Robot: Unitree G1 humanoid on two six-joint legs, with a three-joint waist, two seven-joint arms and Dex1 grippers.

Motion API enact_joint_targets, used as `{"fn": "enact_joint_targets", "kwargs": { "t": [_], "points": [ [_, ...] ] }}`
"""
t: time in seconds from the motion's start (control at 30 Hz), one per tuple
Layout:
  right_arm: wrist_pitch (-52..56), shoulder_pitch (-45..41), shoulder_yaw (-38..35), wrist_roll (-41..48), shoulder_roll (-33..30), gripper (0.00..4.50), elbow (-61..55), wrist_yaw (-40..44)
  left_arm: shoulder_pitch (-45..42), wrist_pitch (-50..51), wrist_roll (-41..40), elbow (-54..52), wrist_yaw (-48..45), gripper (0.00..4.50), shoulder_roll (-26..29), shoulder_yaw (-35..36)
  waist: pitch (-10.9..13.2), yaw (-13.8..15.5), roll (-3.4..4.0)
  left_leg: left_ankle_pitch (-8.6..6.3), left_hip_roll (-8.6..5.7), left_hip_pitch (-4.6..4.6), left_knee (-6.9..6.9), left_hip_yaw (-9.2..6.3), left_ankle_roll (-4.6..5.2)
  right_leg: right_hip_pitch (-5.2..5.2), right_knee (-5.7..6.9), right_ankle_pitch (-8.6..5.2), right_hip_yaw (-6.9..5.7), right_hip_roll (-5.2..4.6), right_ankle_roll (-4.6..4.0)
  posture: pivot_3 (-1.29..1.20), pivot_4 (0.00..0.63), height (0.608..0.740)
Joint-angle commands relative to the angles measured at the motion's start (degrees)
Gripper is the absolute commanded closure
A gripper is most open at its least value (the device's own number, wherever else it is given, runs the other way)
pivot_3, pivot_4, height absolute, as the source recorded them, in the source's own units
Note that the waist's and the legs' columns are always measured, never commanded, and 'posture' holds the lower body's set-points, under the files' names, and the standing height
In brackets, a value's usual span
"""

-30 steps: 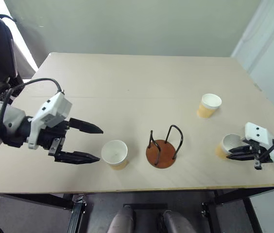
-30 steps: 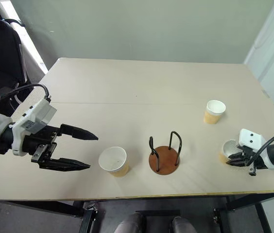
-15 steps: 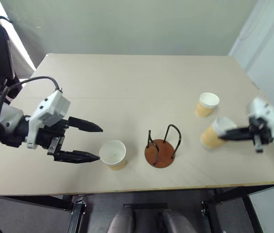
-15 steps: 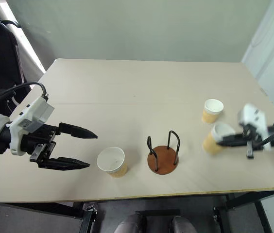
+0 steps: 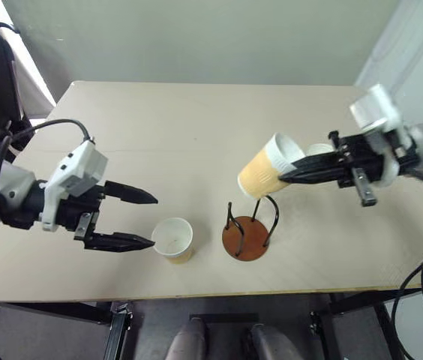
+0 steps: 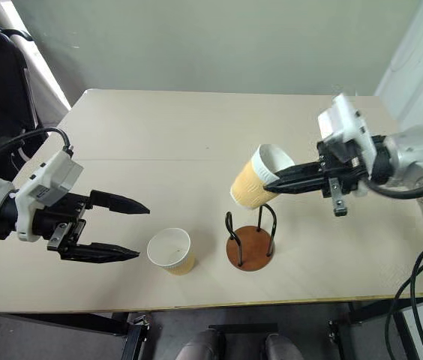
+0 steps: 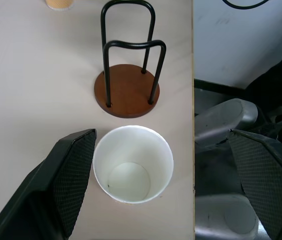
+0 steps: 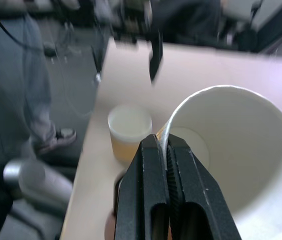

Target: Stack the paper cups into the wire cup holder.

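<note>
the carried paper cup (image 5: 265,166) hangs tilted in the air, base slanting down toward the robot's left, mouth toward the right gripper (image 5: 292,176), just above the wire cup holder (image 5: 247,229). that gripper's two fingers are pressed together on the cup's rim wall — one inside, one outside, as the right wrist view shows plainly.

the holder stands near the front edge of the table (image 5: 196,127), its reddish-brown disc bare between the two black wire arches; nothing is stacked in it yet.

to do this step well, i'd judge the cup needs righting first: roll the wrist until the base faces straight down, centre it over the disc between the arches, then lower it without brushing the wires, since the holder looks light enough to be knocked aside. let go only once the base sits on the disc.

counting: three paper cups — the one held, a second cup (image 5: 173,238) upright on the table just left of the holder, and a far cup (image 5: 318,150) peeking out behind the right gripper. one holder, two arches. the left gripper (image 5: 145,220) is spread wide, well above the height of the second cup, not holding it.
</note>
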Motion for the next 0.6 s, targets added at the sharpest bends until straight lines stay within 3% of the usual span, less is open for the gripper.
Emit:
{"fn": "enact_joint_targets", "kwargs": {
  "t": [0.03, 0.43, 0.53, 0.6],
  "points": [
    [-3.25, 0.19, 1.73, -3.32, -0.08, 4.48, -0.60, 1.54, 0.99, -0.19, -1.11, -2.45, 0.68, 0.00, 0.30, 3.00, 0.00, -0.07, 0.00, 0.00, 0.00, 0.00, 0.00, 0.00, 0.00, -0.03, 0.04, 0.00, 0.00, 0.00, 0.00, 0.00, 0.150, 0.740],
    [-4.57, 1.73, 6.48, -7.35, 1.47, 4.48, -2.26, 3.51, 4.03, 0.58, -2.05, -4.42, 2.30, 0.00, 1.03, 5.67, 0.00, -0.18, -0.01, 0.25, 0.04, 0.06, -0.08, 0.01, -0.24, -0.20, 0.48, -0.04, -0.06, 0.01, -0.26, 0.00, 0.150, 0.740],
    [-4.44, 1.30, 7.06, -7.87, 1.80, 3.92, -2.17, 3.50, 4.29, 0.66, -2.23, -4.58, 2.45, 0.00, 1.14, 5.86, 0.00, -0.17, -0.01, 0.26, 0.04, 0.06, -0.08, 0.00, -0.23, -0.21, 0.49, -0.04, -0.07, 0.01, -0.27, 0.00, 0.150, 0.740],
    [-4.33, 1.14, 7.19, -8.12, 1.97, 3.27, -2.19, 3.56, 4.40, 0.70, -2.33, -4.66, 2.58, 0.00, 1.22, 5.97, -0.01, -0.17, -0.01, 0.26, 0.04, 0.06, -0.08, 0.00, -0.24, -0.21, 0.49, -0.03, -0.07, 0.01, -0.28, 0.00, 0.150, 0.740]
  ]
}}
